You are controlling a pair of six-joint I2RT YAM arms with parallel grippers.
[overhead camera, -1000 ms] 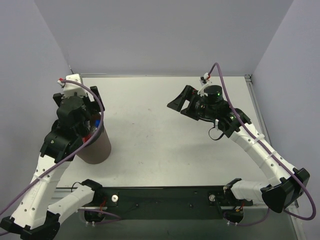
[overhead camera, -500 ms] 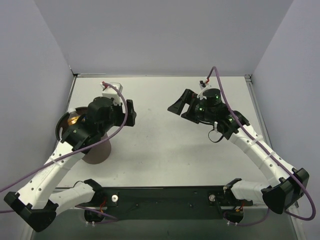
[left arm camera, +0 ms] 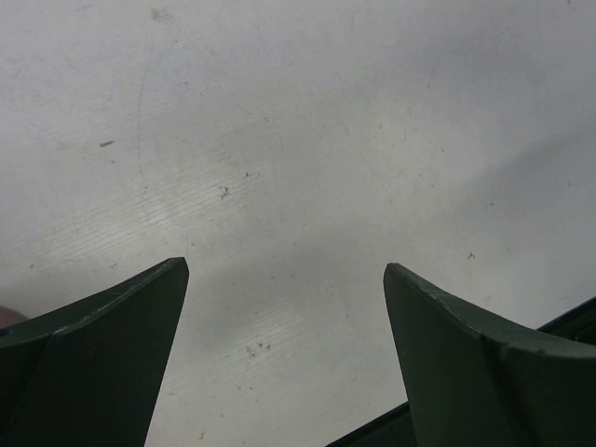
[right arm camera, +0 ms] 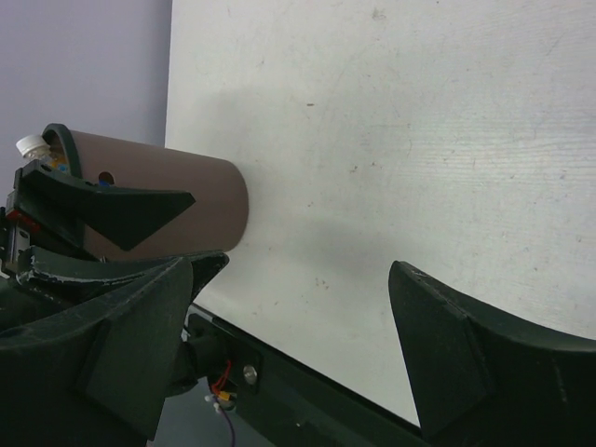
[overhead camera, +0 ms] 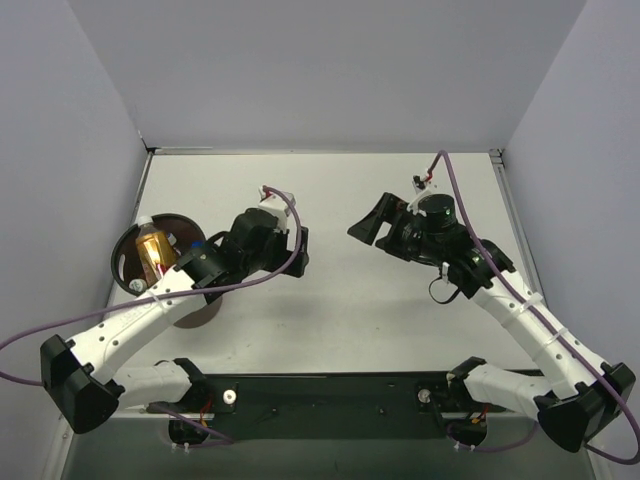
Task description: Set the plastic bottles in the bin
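Far left of worktop [overhead camera: 330, 300]: bin [overhead camera: 121, 262] is seen upright near the left wall. An orange bottle [overhead camera: 152, 255] is seen inside it, white cap towards the far side. A blue cap [overhead camera: 197, 243] is noted at the bin's right rim; the body below it is hidden. Other contents cannot be made out.

The bin's near-right rim and part of its wall are covered by the left arm [overhead camera: 150, 305], which crosses over it in the top view.

Left pincer [overhead camera: 299, 250] is held right of the bin, clear of it. In the left wrist view the pincer [left arm camera: 284, 270] is spread wide over bare worktop, with nothing between the fingers.

Right pincer [overhead camera: 371, 222] is held over the right half of the worktop, well apart from the bin, facing left. In the right wrist view the pincer [right arm camera: 291, 268] is spread wide and empty; the bin [right arm camera: 200, 200] is seen beyond, partly masked by a dark finger of the left pincer. Both fingers are cut off at the picture's bottom edge.
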